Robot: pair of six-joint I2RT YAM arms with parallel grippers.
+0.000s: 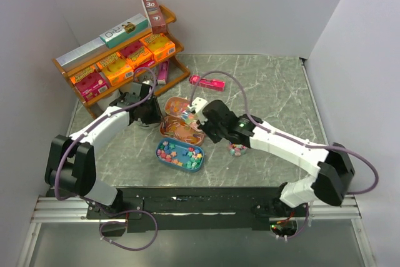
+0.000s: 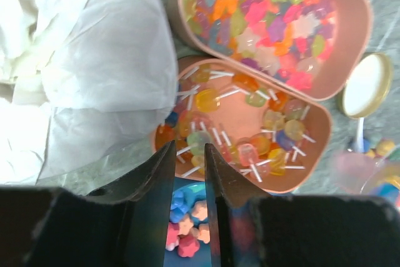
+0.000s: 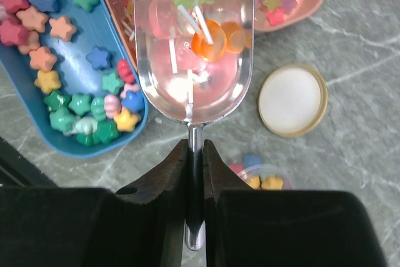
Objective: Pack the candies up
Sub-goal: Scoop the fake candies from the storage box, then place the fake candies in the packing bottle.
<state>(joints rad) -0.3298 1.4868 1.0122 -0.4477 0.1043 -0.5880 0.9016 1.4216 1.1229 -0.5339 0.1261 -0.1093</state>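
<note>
The candies are small star and flower shaped sweets in mixed colours. Many lie in a blue tray [image 3: 94,79], which also shows in the top view [image 1: 159,149], and in a pink tray [image 2: 350,23]. A second pink tray [image 2: 250,179] holds small lollipops. My right gripper [image 3: 195,148] is shut on the handle of a clear scoop [image 3: 194,101] that holds several lollipops over the trays. A small clear jar [image 3: 259,178] with a few candies stands just below the scoop. My left gripper [image 2: 189,148] hangs above the trays, its jaws a narrow gap apart with nothing between them.
A round white lid [image 3: 292,99] lies on the table beside the jar. Something crumpled and white blocks the left side of my left wrist view. A wooden shelf [image 1: 62,67] with orange and pink boxes stands at the back left. A pink box [image 1: 207,82] lies behind the trays.
</note>
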